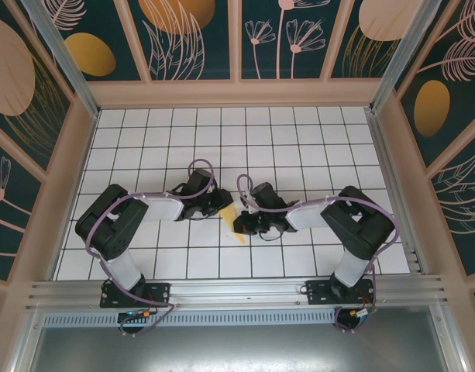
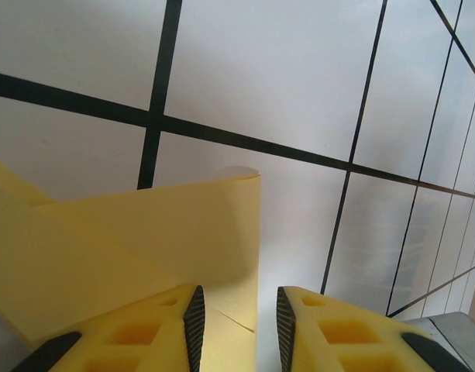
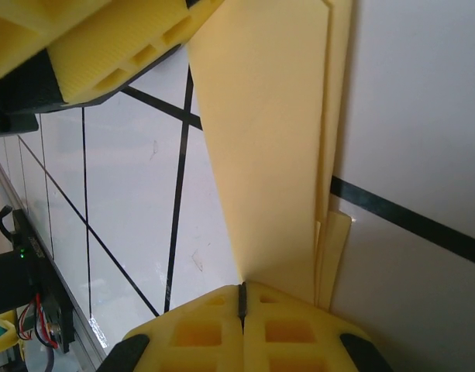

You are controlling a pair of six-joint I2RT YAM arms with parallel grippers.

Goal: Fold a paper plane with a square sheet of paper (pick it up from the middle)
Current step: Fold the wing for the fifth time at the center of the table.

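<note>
Both touch the paper (image 3: 260,155): right end effector (image 3: 241,298) is shut at its side edge; left end effector (image 2: 239,310), slightly parted, straddles its edge.

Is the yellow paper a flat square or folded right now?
Folded. In the right wrist view the paper is a narrow wedge with layered edges along one side, tapering toward the shut right end effector.

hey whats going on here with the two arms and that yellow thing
Two robot arms are working on a piece of yellow paper in the middle of the gridded table. The paper is already creased into a narrow wedge. The right pincer is shut at the wedge's side edge. The left pincer sits at the wider end with its jaws apart; the paper's edge lies in the gap and is not clamped.
</note>
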